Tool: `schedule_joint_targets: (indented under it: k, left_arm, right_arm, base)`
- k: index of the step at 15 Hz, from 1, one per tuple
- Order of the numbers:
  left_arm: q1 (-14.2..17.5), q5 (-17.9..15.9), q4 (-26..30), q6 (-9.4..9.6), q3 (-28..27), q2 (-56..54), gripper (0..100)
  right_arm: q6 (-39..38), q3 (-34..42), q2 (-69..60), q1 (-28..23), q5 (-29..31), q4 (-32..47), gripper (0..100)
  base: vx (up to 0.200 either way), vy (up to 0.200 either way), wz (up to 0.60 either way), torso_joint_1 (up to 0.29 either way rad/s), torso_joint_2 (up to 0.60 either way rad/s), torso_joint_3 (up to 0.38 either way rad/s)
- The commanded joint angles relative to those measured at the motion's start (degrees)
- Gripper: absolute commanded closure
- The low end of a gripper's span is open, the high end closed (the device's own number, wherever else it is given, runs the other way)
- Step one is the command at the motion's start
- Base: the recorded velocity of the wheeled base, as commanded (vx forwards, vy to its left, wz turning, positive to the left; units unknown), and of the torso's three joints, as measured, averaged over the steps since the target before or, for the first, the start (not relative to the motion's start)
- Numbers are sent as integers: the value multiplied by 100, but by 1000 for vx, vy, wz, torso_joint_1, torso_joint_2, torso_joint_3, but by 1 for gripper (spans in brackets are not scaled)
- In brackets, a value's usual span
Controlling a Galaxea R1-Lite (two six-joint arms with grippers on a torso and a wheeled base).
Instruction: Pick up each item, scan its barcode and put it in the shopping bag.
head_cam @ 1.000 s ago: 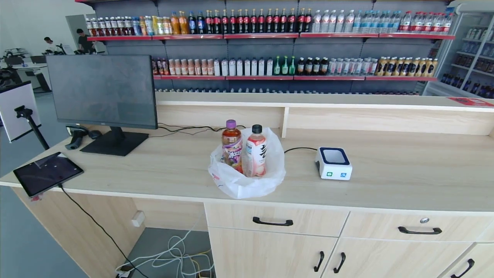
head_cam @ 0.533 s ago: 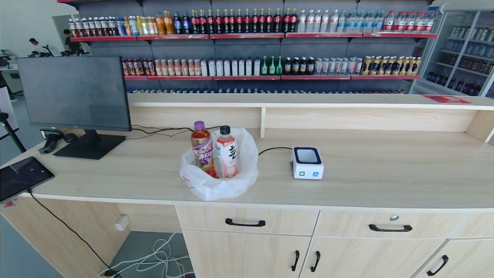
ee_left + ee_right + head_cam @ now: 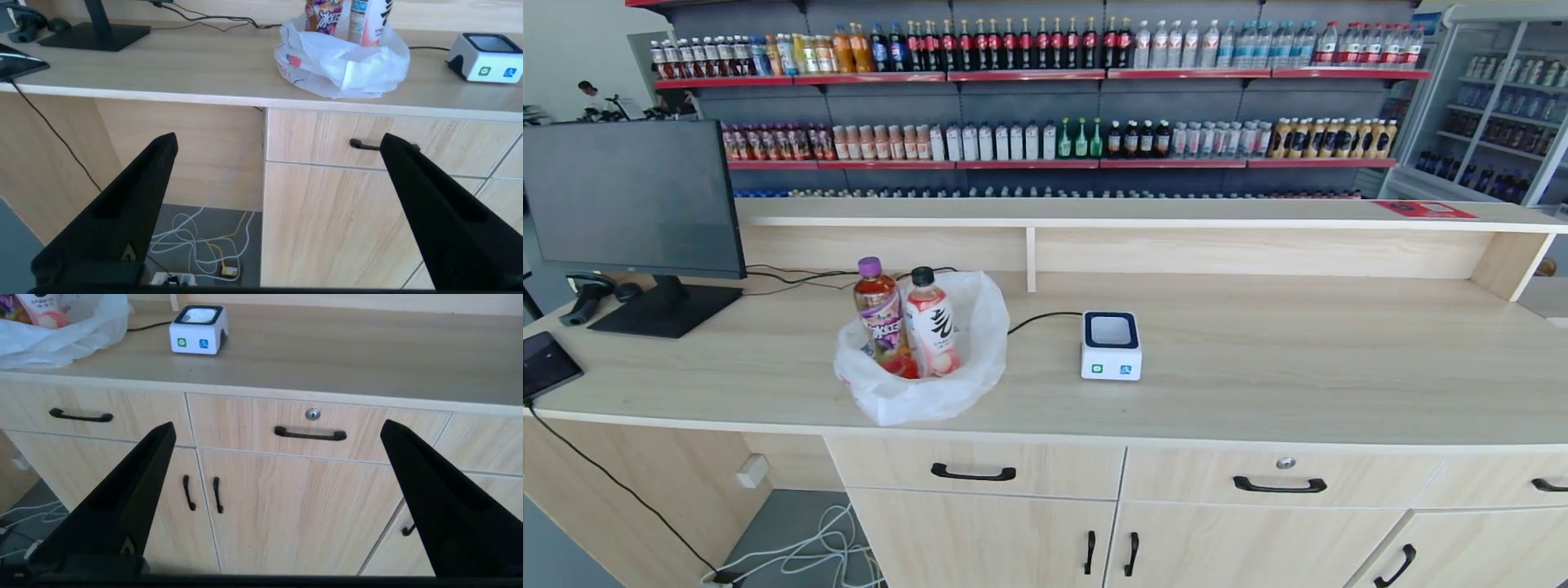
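A white plastic shopping bag (image 3: 915,384) sits on the wooden counter (image 3: 1258,367) and holds two upright bottles: a purple-capped brown drink (image 3: 879,314) and a black-capped pink drink (image 3: 930,322). A white barcode scanner (image 3: 1111,346) with a dark window stands to the bag's right, its cable running back. My left gripper (image 3: 274,204) hangs open below the counter's front, facing the bag (image 3: 347,61) and the cabinet. My right gripper (image 3: 274,498) is open too, low before the drawers, with the scanner (image 3: 198,329) up on the counter beyond it.
A monitor (image 3: 629,204) stands at the counter's left end, with a handheld scanner (image 3: 584,294) beside its stand and a tablet (image 3: 543,363) at the edge. Drawers and cabinet doors (image 3: 1094,506) face me below. Cables (image 3: 800,547) lie on the floor. Drink shelves (image 3: 1045,98) fill the back wall.
The whole head view has shifted left, so the camera has turned or moved to the right. The bag, bottles and scanner keep their places on the counter.
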State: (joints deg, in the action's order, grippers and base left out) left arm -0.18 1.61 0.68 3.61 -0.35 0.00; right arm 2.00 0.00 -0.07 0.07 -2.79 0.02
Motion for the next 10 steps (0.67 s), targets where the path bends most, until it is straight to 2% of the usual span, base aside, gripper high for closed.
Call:
schedule_joint_targets:
  k: [1,5,10]
  left_arm:
    - [9,6,2,0,0,0,0]
    - [1,-3,2,0,0,0,0]
    - [9,-3,2,0,0,0,0]
  right_arm:
    - [2,0,7,1,-2,-2,0]
    - [2,0,7,1,-2,-2,0]
    - [-7,0,7,1,-2,-2,0]
  base:
    - [0,0,0,0,0,0]
    - [0,0,0,0,0,0]
    - [-200,0,0,5,1,1]
